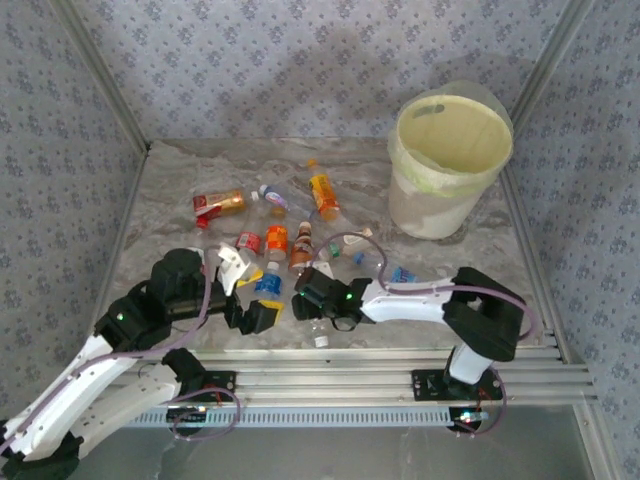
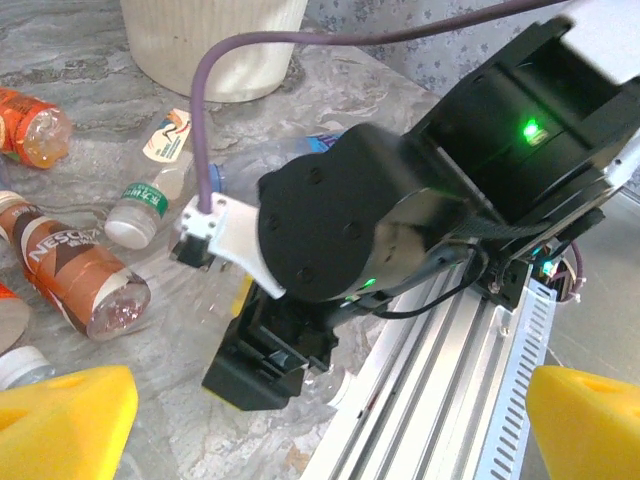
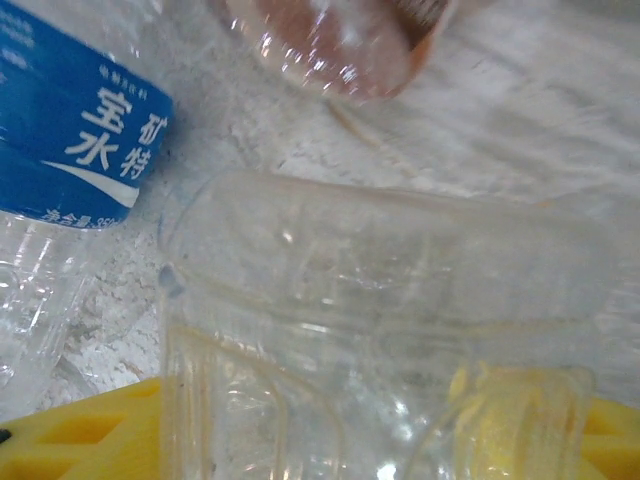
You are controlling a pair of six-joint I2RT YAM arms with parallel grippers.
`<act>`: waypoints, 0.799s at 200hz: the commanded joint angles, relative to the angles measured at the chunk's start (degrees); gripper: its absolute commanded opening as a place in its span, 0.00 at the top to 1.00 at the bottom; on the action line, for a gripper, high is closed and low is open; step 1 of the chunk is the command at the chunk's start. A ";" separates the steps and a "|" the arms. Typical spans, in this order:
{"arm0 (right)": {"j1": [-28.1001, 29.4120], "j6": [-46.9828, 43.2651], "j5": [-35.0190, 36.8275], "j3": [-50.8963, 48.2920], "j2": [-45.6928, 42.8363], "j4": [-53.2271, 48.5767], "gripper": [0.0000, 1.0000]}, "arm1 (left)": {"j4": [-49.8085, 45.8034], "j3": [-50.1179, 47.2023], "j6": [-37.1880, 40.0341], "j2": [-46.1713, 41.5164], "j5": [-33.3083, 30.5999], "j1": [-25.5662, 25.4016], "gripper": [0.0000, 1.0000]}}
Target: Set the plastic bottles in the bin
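A clear, unlabelled plastic bottle (image 3: 380, 290) lies on the marble table by the front rail, its white cap (image 1: 320, 341) pointing at the rail. My right gripper (image 1: 314, 318) is low over it, and its yellow fingers (image 3: 70, 430) press both sides. My left gripper (image 1: 262, 290) hovers open just to the left, beside a blue-labelled bottle (image 1: 268, 283). Several more bottles lie scattered mid-table: an orange one (image 1: 323, 195), a red-labelled one (image 1: 218, 204) and a brown one (image 1: 300, 250). The bin (image 1: 430, 205), white with a pale yellow-green liner, stands at the back right.
The aluminium rail (image 1: 400, 360) runs along the near edge, right beside the held bottle. A purple cable (image 2: 215, 90) loops from the right wrist. Patterned walls enclose the table on three sides. A green-labelled clear bottle (image 2: 150, 195) lies between the grippers and the bin.
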 commanded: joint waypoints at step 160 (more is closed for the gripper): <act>-26.72 -25.32 -8.82 11.50 -34.30 -23.46 0.32 | 38.48 14.89 -5.60 24.44 7.63 -0.30 0.00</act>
